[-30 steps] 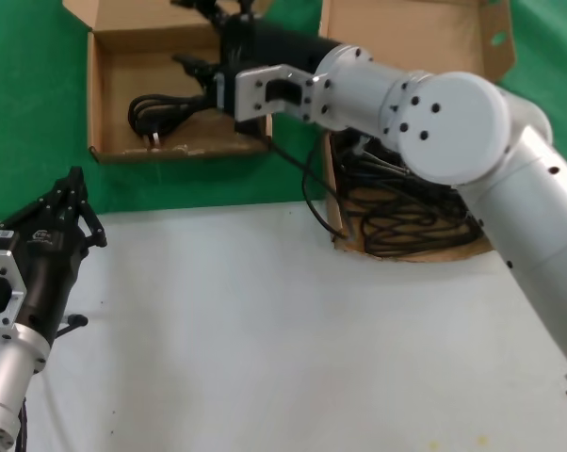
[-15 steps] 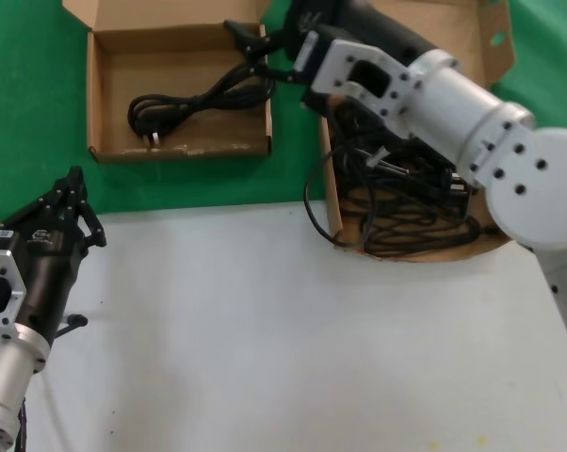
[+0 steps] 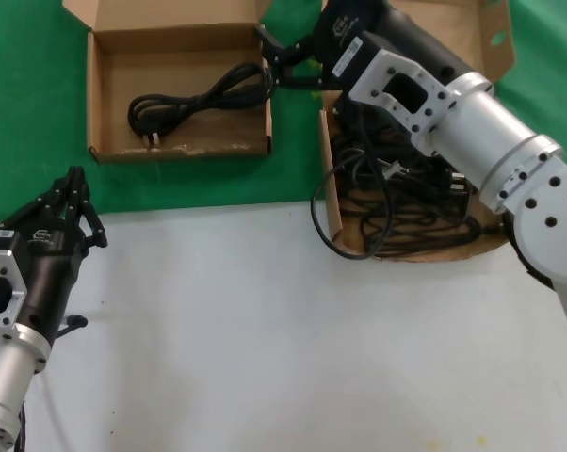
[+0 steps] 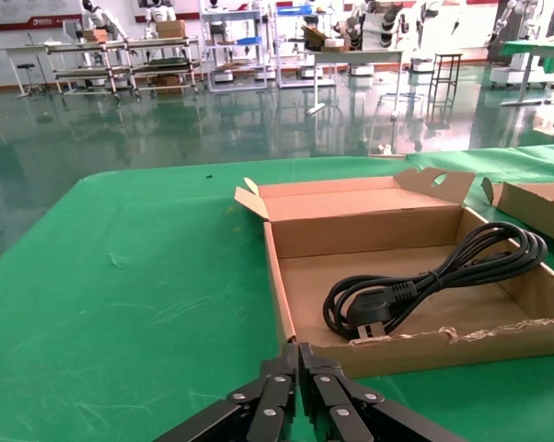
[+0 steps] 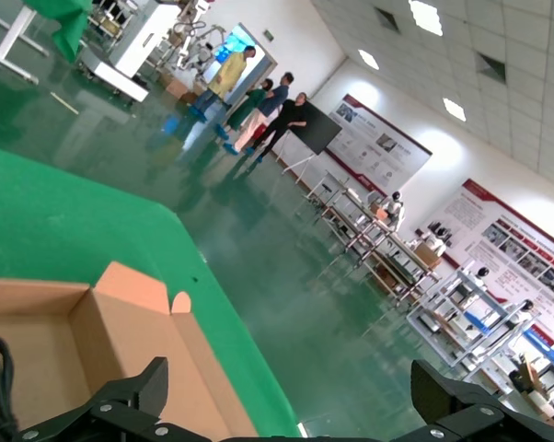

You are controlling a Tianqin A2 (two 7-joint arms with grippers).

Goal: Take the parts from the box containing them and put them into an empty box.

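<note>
While its black fingers spread wide and hold nothing, the right hand [image 3: 282, 58] hangs between the two corrugated boxes. One looped rubber cord [image 3: 194, 99] lies diagonally in the shallow box [image 3: 105, 151] (its plug shows clearest from the left wrist); tangled cords [image 3: 406, 202] fill the taller box [image 3: 332, 202]. Left hand [image 3: 69, 196], pinched closed, rests over the bench [image 3: 283, 330].

Matt brown cardboard boxes [image 3: 109, 89], glossy black rubber cord [image 3: 194, 99], green cloth table cover [image 3: 29, 113].

One cord [image 3: 197, 102] in left box [image 3: 109, 150]; cord pile [image 3: 406, 202] in right box [image 3: 332, 202].
</note>
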